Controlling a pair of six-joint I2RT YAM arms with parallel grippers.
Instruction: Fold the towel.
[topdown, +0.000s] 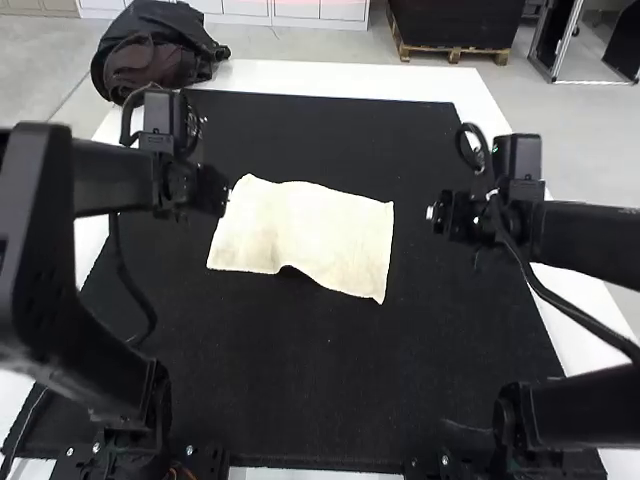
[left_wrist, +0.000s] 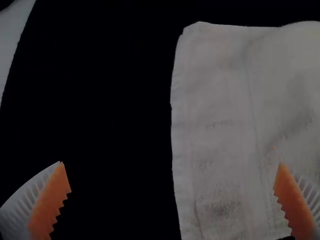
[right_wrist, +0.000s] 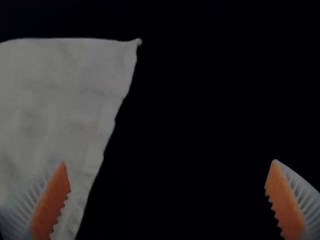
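Observation:
A cream towel (topdown: 310, 230) lies spread on the black mat, slightly rippled, its near edge lifted in a small fold around the middle. The left gripper (topdown: 222, 192) is at the towel's left edge in the high view; in its wrist view the gripper (left_wrist: 172, 177) is open above that edge of the towel (left_wrist: 220, 125), holding nothing. Off the towel's right side stands the right gripper (topdown: 436, 213). Its wrist view has the right gripper (right_wrist: 167, 175) wide open, one finger over the towel (right_wrist: 60, 100) and the other over the mat.
The black mat (topdown: 300, 390) covers most of the white table (topdown: 350, 78). A dark bag (topdown: 155, 50) sits at the table's far left corner. Cables hang from both arms beside the mat's sides.

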